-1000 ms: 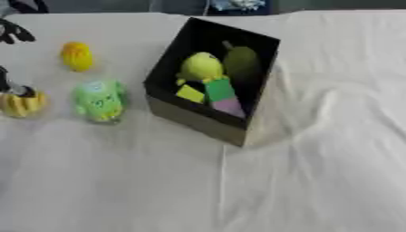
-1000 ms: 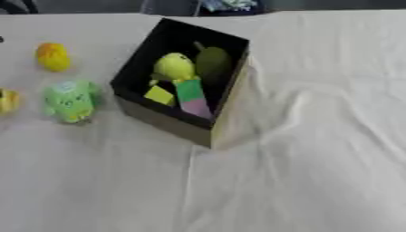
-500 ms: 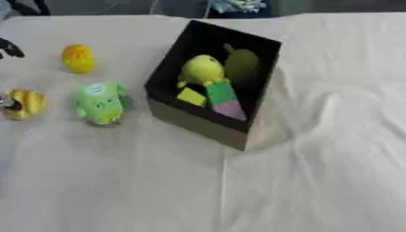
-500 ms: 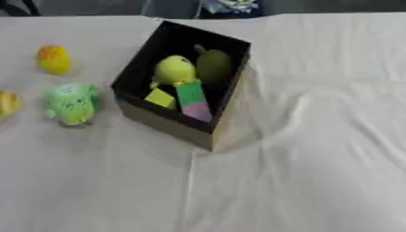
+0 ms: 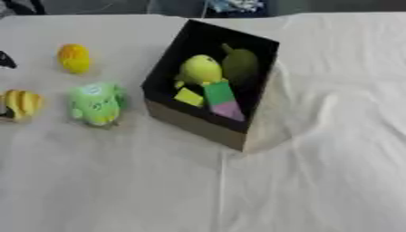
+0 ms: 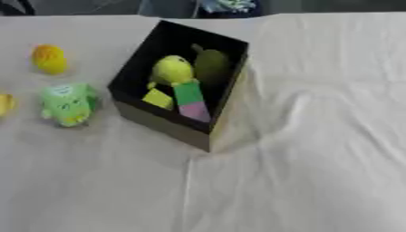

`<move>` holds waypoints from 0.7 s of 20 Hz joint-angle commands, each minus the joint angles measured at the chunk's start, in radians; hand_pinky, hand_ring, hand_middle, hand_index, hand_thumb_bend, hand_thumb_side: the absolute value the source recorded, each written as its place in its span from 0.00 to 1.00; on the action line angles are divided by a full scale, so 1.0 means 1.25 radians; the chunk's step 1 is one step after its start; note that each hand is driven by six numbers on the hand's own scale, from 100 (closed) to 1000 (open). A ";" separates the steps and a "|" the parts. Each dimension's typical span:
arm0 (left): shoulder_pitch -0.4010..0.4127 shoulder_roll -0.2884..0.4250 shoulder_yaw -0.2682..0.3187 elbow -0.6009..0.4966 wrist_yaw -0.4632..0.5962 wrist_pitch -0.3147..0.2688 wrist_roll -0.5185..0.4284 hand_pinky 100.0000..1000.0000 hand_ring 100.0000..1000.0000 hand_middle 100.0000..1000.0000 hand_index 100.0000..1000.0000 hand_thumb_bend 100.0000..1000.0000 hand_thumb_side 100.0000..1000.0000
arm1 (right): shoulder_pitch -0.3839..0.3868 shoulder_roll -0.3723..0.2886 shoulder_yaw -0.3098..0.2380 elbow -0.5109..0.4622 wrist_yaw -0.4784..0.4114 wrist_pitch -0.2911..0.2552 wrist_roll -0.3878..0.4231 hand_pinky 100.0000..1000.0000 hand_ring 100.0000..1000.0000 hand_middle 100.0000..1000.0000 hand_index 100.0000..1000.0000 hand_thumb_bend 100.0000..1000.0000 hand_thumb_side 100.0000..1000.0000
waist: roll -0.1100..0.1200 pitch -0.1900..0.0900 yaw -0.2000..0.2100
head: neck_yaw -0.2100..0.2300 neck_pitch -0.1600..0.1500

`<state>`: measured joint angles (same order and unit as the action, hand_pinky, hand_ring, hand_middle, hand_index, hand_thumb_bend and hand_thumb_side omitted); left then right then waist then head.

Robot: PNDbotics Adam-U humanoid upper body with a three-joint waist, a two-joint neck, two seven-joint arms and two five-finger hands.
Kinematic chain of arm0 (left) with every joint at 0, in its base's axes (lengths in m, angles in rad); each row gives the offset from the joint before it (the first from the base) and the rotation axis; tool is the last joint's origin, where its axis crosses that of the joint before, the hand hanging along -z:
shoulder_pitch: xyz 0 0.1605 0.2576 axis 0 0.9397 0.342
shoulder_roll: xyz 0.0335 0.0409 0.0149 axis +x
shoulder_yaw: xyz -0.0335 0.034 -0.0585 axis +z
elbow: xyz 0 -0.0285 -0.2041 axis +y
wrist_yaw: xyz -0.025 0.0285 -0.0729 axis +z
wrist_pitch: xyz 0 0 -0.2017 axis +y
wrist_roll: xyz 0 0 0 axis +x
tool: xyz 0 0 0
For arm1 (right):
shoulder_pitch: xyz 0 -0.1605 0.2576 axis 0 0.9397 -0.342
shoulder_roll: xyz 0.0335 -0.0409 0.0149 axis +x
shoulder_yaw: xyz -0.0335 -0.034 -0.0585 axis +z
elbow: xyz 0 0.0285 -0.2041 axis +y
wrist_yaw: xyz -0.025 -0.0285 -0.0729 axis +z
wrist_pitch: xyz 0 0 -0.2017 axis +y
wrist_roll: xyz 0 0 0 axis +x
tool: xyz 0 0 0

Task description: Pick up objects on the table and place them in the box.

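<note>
Robot hand cut off at left edge, fingers unreadable, striped yellow toy cropped

One black open-topped cardboard box sits on a white cloth-covered table. Inside the box are four things: one yellow-green round toy, one dark olive pear-shaped toy, one small yellow square block and one green-and-pink long block. Left of the box lie three things: one green soft toy, one orange-yellow egg-shaped toy and one yellow striped toy.
</note>
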<state>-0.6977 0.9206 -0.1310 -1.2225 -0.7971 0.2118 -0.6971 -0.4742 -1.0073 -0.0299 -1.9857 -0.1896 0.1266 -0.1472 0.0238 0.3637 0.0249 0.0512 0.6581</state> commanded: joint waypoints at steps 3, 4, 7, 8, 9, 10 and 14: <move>-0.024 0.002 0.007 0.041 -0.018 -0.002 0.011 0.85 0.86 0.81 0.84 0.64 0.00 | -0.003 -0.014 -0.012 -0.011 -0.002 0.002 -0.003 0.82 0.78 0.59 0.75 0.00 0.76 | -0.007 -0.001 -0.004 | 0.005 -0.008; -0.028 -0.004 0.006 0.051 -0.019 -0.003 0.017 0.85 0.86 0.81 0.84 0.62 0.00 | -0.003 -0.014 -0.013 -0.011 -0.002 0.002 -0.003 0.82 0.78 0.59 0.74 0.00 0.76 | -0.007 0.000 -0.005 | 0.006 -0.008; -0.038 -0.020 -0.001 0.076 -0.024 -0.004 0.032 0.84 0.85 0.81 0.84 0.59 0.00 | -0.002 -0.012 -0.014 -0.011 -0.002 0.002 -0.005 0.82 0.78 0.59 0.74 0.00 0.76 | -0.006 0.002 -0.008 | 0.007 -0.008; -0.041 -0.025 -0.003 0.083 -0.027 -0.005 0.035 0.84 0.85 0.81 0.83 0.58 0.00 | -0.002 -0.011 -0.014 -0.011 -0.002 0.003 -0.005 0.82 0.78 0.59 0.74 0.00 0.76 | -0.006 0.003 -0.009 | 0.008 -0.008; -0.044 -0.029 -0.005 0.090 -0.029 -0.006 0.035 0.84 0.85 0.81 0.83 0.58 0.00 | -0.002 -0.011 -0.014 -0.011 -0.002 0.003 -0.005 0.82 0.78 0.59 0.74 0.00 0.76 | -0.006 0.003 -0.010 | 0.008 -0.008; -0.046 -0.032 -0.008 0.096 -0.032 -0.008 0.034 0.83 0.84 0.80 0.82 0.55 0.00 | -0.001 -0.010 -0.014 -0.011 -0.002 0.004 -0.005 0.82 0.78 0.59 0.74 0.00 0.76 | -0.005 0.004 -0.011 | 0.009 -0.008; -0.051 -0.037 -0.012 0.103 -0.040 -0.012 0.019 0.78 0.78 0.73 0.72 0.39 0.00 | 0.002 -0.010 -0.016 -0.011 -0.002 0.007 -0.008 0.82 0.78 0.59 0.74 0.00 0.76 | -0.003 0.005 -0.011 | 0.009 -0.006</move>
<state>-0.7460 0.8470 -0.1502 -1.0918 -0.8415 0.1988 -0.6676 -0.4654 -0.9976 -0.0306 -1.9857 -0.1896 0.1336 -0.1528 0.0238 0.3745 0.0117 0.0600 0.6581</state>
